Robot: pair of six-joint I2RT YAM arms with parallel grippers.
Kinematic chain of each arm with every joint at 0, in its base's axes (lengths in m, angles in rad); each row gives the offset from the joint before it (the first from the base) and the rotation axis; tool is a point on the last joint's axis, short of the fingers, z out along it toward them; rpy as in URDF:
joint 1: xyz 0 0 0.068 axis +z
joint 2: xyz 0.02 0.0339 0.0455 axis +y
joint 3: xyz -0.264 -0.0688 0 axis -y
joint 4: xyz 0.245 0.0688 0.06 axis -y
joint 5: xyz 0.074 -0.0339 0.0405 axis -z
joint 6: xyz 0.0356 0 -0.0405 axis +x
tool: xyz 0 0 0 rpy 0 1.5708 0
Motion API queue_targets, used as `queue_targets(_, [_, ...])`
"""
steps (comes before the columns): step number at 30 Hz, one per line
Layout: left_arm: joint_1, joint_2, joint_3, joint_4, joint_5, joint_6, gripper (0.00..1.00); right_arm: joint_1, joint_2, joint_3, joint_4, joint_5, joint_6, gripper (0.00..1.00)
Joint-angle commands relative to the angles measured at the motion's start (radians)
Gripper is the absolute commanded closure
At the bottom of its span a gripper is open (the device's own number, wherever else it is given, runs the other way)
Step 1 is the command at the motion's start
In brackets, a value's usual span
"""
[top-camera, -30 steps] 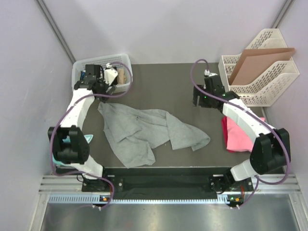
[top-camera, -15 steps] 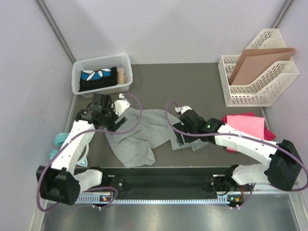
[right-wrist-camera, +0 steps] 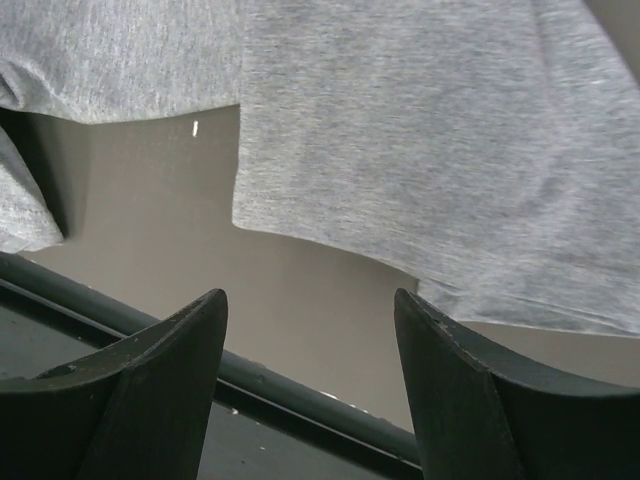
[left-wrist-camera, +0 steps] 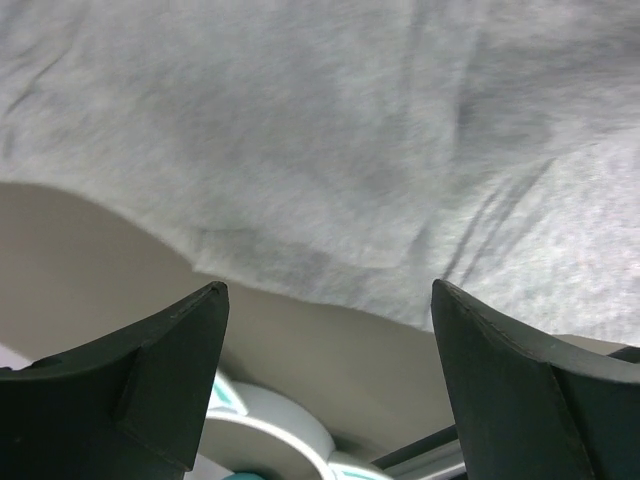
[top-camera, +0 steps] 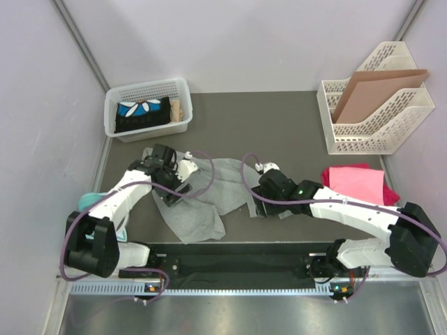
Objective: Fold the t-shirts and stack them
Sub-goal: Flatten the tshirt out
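At the far left the white basket sits out of the work, so I leave it alone. My left gripper hangs low over the left side of the grey t-shirt, which lies crumpled across the middle of the table. The wrist view shows its jaws spread wide with nothing between them, and the shirt's edge is just ahead. I judge it is lined up to pinch that hem. The right gripper mirrors it at the shirt's right side, jaws apart and empty over a straight cloth edge, so both arms can lift and spread the shirt together. The pink t-shirts lie at the right, clear of the grey one, probably the place for the stack. The rack with the cardboard sheet stands beyond.
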Motion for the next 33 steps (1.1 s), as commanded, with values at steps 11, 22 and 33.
queue_targets(11, [-0.147,0.104,-0.058,0.096,-0.097,-0.057,0.15,0.045,0.079,0.01,0.11,0.011,0.051,0.34])
queue_targets(22, [-0.147,0.175,-0.049,0.144,-0.11,-0.07,0.19,0.043,0.121,0.0,0.164,0.009,0.046,0.41])
queue_targets(33, [-0.144,0.237,0.005,0.13,-0.091,-0.068,0.55,0.045,0.139,0.002,0.179,0.017,0.038,0.45])
